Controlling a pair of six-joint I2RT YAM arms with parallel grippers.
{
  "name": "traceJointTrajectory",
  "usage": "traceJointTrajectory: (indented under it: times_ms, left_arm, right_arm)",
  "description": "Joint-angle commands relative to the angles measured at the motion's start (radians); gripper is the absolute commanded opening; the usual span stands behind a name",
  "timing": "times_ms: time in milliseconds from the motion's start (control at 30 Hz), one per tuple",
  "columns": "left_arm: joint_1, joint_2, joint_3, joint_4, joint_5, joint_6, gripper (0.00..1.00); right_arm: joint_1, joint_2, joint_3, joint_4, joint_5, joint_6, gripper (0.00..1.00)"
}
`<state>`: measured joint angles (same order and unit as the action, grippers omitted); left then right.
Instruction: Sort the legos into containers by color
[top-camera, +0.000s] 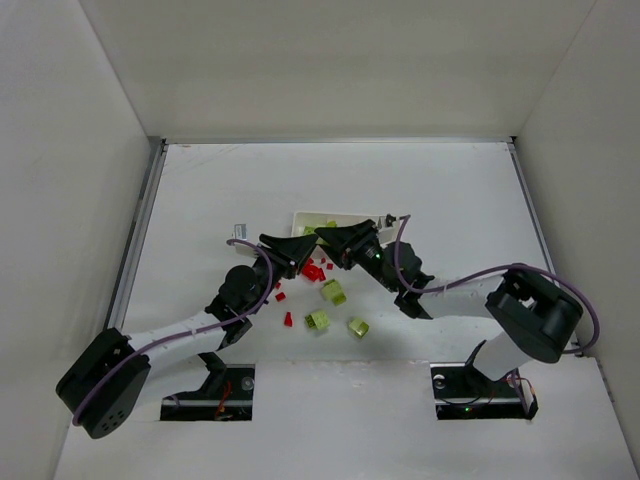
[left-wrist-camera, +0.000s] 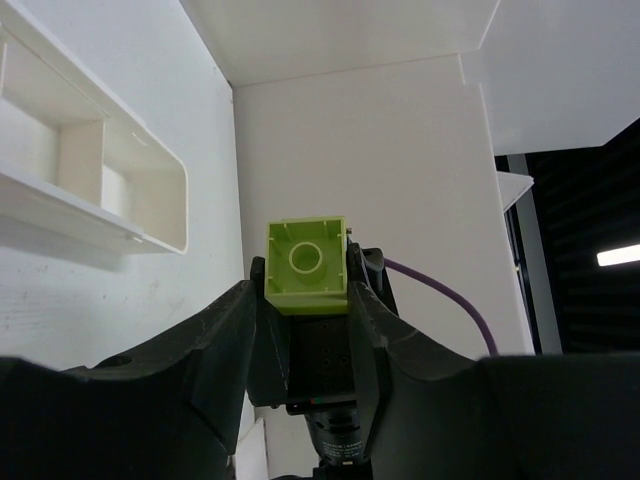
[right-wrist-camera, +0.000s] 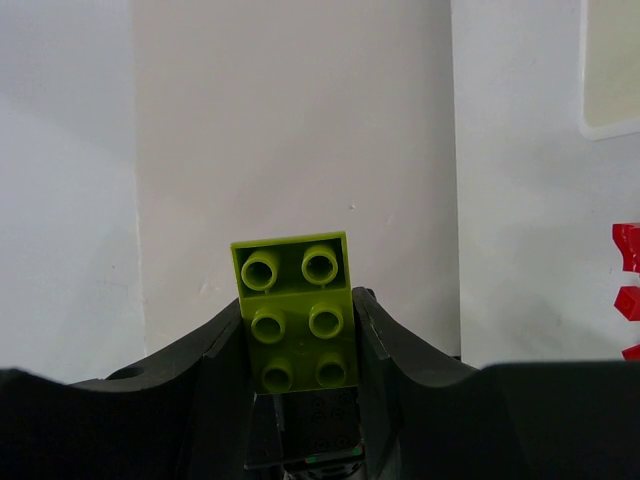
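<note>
My left gripper (left-wrist-camera: 308, 288) is shut on a square lime lego (left-wrist-camera: 305, 268), whose hollow underside faces the camera. Beside it on the left is the white tray of containers (left-wrist-camera: 150, 185). My right gripper (right-wrist-camera: 297, 330) is shut on the same lime lego (right-wrist-camera: 293, 300) with its studs showing. In the top view both grippers, left (top-camera: 297, 252) and right (top-camera: 336, 243), meet just in front of the tray (top-camera: 300, 216), which has lime pieces in it. Red legos (top-camera: 315, 270) lie below the grippers. Three lime legos (top-camera: 333, 291) (top-camera: 318, 320) (top-camera: 358, 327) lie nearer the bases.
Single red pieces (top-camera: 280, 295) (top-camera: 288, 318) lie on the table by the left arm. Red pieces (right-wrist-camera: 628, 248) show at the right edge of the right wrist view. White walls enclose the table on three sides. The left arm's small grey wrist camera shows left of the tray.
</note>
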<state>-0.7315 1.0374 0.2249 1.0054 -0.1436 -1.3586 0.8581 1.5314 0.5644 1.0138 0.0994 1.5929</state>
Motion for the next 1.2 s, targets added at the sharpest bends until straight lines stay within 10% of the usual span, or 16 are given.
traceJointTrajectory:
  times_ms: [0,533,1167]
  left_arm:
    - [0.002,0.003,0.028,0.090,-0.002,0.003,0.35]
    - [-0.015,-0.014,0.022,0.119,0.006,0.018,0.25]
    - [0.060,-0.131,-0.048,0.018,0.030,0.035,0.16]
  right_arm:
    - [0.023,0.016,0.043,0.085,-0.024,0.018,0.27]
    - [0.040,0.067,0.055,0.094,-0.027,0.036,0.29]
    - [0.017,-0.042,-0.003,0.008,-0.006,-0.089,0.67]
